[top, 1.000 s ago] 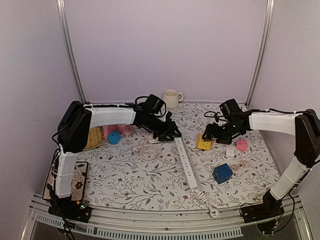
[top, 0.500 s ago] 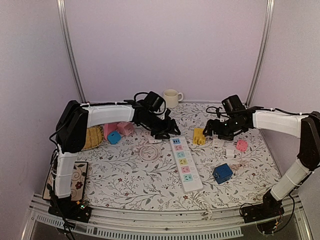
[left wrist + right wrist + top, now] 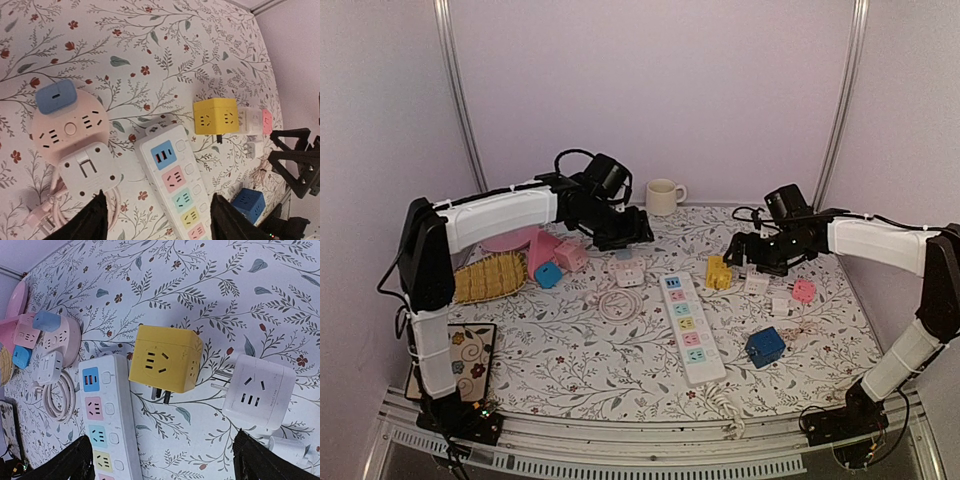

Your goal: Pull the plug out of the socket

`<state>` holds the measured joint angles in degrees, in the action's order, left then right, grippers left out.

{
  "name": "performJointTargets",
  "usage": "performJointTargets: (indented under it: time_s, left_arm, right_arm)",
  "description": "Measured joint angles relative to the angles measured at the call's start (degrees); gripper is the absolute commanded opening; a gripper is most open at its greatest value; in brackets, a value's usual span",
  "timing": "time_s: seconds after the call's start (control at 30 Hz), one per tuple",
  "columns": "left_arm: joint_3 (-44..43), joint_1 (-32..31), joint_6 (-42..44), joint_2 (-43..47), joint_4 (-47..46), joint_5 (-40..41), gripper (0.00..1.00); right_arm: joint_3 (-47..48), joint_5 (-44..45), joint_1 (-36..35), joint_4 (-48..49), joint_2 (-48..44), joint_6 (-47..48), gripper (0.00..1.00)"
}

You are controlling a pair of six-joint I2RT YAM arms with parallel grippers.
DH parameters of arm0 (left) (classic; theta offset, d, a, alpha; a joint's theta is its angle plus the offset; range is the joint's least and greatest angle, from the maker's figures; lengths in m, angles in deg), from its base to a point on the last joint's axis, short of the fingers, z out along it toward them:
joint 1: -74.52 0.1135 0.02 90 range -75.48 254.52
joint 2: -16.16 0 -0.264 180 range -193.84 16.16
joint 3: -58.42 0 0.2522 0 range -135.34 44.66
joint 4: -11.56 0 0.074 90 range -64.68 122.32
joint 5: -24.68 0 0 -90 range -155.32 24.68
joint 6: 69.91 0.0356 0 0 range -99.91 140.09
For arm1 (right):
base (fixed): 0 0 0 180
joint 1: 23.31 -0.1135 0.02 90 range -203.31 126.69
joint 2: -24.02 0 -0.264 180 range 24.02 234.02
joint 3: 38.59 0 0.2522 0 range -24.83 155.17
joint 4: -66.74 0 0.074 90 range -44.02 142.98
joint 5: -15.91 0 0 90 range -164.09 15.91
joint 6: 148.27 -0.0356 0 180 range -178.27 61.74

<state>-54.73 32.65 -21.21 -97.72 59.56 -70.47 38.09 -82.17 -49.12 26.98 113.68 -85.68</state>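
While both arms reach over the far half of the tabletop (image 3: 570, 370) in the overhead view, the yellow cube plug (image 3: 719, 272) lies just beside the white power strip (image 3: 685, 325), not seated in it. The left hand (image 3: 625, 232) and right hand (image 3: 745, 255) flank them, each raised clear, I judge so neither nudges what lies below. From the left wrist, the fingers (image 3: 95, 220) stand wide apart with nothing between them, and the strip's coloured outlets sit bare. From the right wrist, the fingers (image 3: 75, 462) are likewise spread and empty. The cube rests on its side, prongs (image 3: 159, 394) showing, so the pull looks done.
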Motion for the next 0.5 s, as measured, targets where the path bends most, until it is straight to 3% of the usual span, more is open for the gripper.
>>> performJointTargets:
  time_s: [0.5]
  left_arm:
    - [-21.9,1.8,0.3,-17.9,16.3,15.7,0.71]
  right_arm:
    - [0.2,-0.1,-0.1,-0.2,-2.1,0.0,0.99]
